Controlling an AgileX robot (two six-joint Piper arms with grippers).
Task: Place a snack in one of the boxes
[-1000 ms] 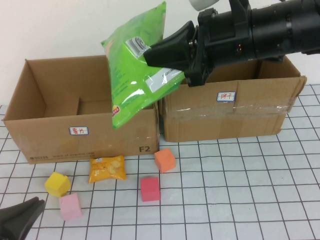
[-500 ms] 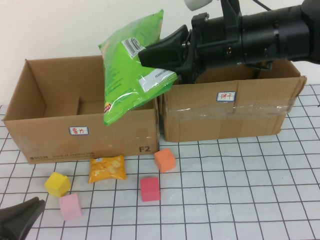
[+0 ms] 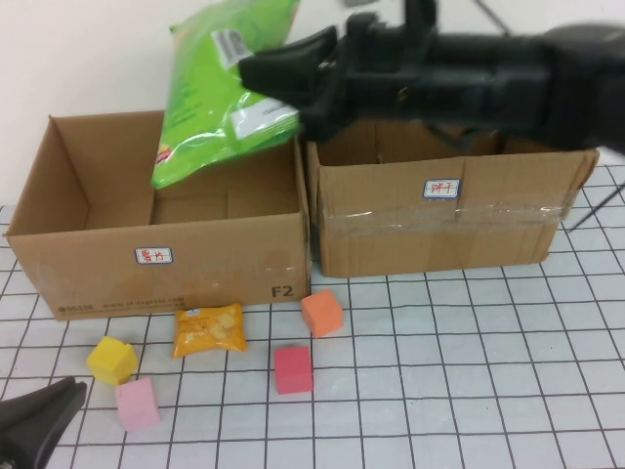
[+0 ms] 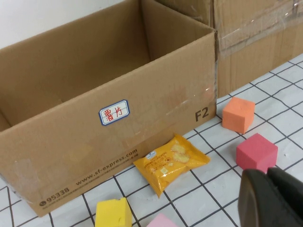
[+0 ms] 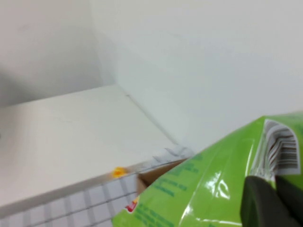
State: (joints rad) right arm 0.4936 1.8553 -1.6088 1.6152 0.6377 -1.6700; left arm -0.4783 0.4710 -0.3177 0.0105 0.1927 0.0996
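Now the right hand [image 3: 269,76] is gripping the green chip bag [image 3: 220,88], which is hanging long-axis down toward seven o'clock over the left box [image 3: 176,259], while the left hand [image 3: 34,420], fingers together, is idling above the tabletop [image 3: 469,371].

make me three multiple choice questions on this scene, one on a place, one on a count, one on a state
1. Where is the green chip bag?
A. flat on the table
B. in the air over the left box
C. inside the right box

2. How many foam cubes lie on the table?
A. two
B. four
C. six

3. What is the right gripper doing?
A. clamped on the bag
B. open and empty
C. holding a cube

Answers:
1 B, it hangs above that box's opening.
2 B: yellow, pink, red, orange.
3 A, it pinches the bag; the left gripper sits idle and shut.
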